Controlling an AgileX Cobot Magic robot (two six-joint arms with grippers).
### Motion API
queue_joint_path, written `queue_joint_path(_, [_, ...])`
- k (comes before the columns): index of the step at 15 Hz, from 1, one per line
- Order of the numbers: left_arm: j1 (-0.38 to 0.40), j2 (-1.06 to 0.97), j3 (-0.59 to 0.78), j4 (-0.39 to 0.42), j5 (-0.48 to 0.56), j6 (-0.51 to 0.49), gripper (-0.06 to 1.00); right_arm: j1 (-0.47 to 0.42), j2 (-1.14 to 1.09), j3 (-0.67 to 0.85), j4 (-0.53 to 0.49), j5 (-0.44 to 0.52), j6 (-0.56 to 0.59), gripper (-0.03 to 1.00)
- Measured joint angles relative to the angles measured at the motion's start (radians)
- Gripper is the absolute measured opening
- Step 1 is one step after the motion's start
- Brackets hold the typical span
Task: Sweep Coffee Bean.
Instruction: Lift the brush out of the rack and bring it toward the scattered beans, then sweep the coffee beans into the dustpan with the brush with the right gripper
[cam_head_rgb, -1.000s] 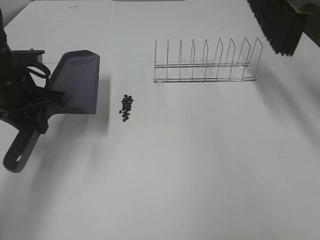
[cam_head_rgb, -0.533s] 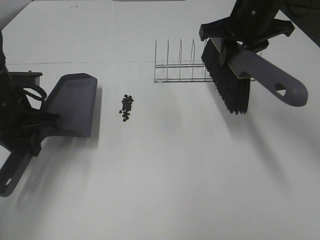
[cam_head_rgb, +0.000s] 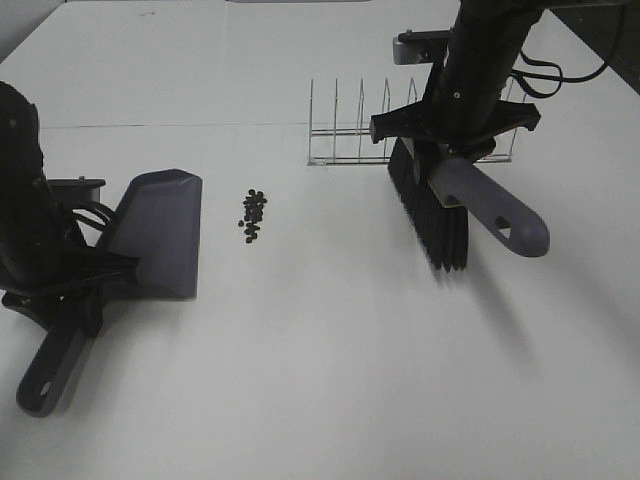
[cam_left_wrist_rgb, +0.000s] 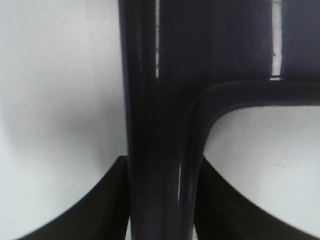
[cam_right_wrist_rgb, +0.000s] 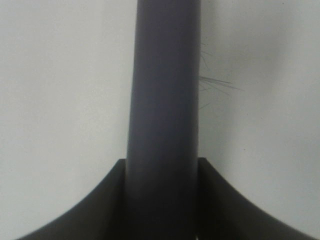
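A small heap of dark coffee beans (cam_head_rgb: 253, 214) lies on the white table. The grey dustpan (cam_head_rgb: 158, 232) sits to their left, its open mouth towards them. My left gripper (cam_head_rgb: 78, 283) is shut on the dustpan handle (cam_left_wrist_rgb: 159, 125). My right gripper (cam_head_rgb: 452, 135) is shut on the grey brush handle (cam_head_rgb: 488, 207), also seen in the right wrist view (cam_right_wrist_rgb: 165, 100). The black bristles (cam_head_rgb: 428, 215) hang low over the table, well to the right of the beans.
A wire plate rack (cam_head_rgb: 360, 128) stands behind the brush at the back, partly hidden by my right arm. The white table (cam_head_rgb: 320, 380) runs on towards the front.
The brush came in from the far right corner, down and to the left, nearer the beans. The dustpan dropped and shifted slightly forward. The beans have not moved.
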Motion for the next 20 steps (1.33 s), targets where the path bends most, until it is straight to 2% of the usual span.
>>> queue_joint_path(3, [-0.014, 0.027, -0.002, 0.001, -0.011, 0.000, 0.32, 0.000, 0.042, 0.000, 0.049, -0.065, 0.012, 0.28])
queue_joint_path(6, [-0.019, 0.032, -0.004, 0.000, -0.009, 0.000, 0.32, 0.045, 0.102, -0.063, 0.041, -0.064, 0.010, 0.28])
queue_joint_path(11, [-0.019, 0.034, -0.004, 0.000, -0.011, 0.000, 0.32, 0.188, 0.269, -0.327, -0.053, 0.108, 0.009, 0.28])
queue_joint_path(12, [-0.019, 0.034, -0.004, 0.000, -0.011, 0.000, 0.32, 0.243, 0.362, -0.457, -0.066, 0.206, -0.002, 0.28])
queue_joint_path(13, [-0.019, 0.034, -0.004, 0.000, -0.011, 0.000, 0.32, 0.266, 0.395, -0.519, -0.065, 0.240, -0.012, 0.28])
queue_joint_path(15, [-0.019, 0.034, -0.004, 0.000, -0.011, 0.000, 0.32, 0.316, 0.452, -0.617, -0.042, 0.282, -0.017, 0.28])
queue_joint_path(16, [-0.019, 0.034, -0.004, 0.000, -0.011, 0.000, 0.32, 0.316, 0.452, -0.617, -0.042, 0.282, -0.017, 0.28])
queue_joint_path(18, [-0.019, 0.034, -0.004, 0.000, -0.011, 0.000, 0.32, 0.402, 0.508, -0.751, 0.057, 0.285, -0.027, 0.28])
queue_joint_path(20, [-0.019, 0.034, -0.004, 0.000, -0.011, 0.000, 0.32, 0.427, 0.508, -0.783, 0.094, 0.286, -0.028, 0.28])
